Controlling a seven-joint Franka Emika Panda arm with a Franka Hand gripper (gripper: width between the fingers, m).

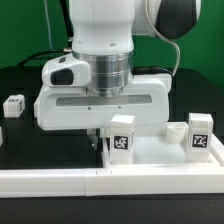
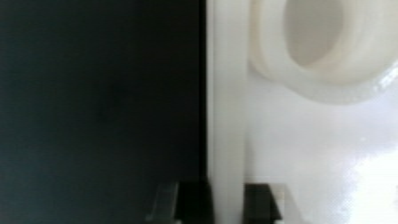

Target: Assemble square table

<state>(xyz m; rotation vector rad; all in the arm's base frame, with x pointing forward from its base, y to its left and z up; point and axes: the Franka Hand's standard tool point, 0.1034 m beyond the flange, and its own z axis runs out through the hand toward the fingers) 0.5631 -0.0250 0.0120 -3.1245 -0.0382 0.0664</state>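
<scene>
Squarely inside claw (image 2: 215,203): slab (image 2: 311,140) rim.

Your arm (image 1: 100,30) points straight down, wrist vertical; gripper (image 2: 221,203) sits low, both fingers (image 2: 178,203) pinched tight on the slab (image 2: 311,150) rim

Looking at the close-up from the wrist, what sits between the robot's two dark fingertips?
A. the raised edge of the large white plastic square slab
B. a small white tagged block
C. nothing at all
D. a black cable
A: the gripper is shut on the thin raised rim of the large white plastic square slab, near its round corner socket.
</scene>
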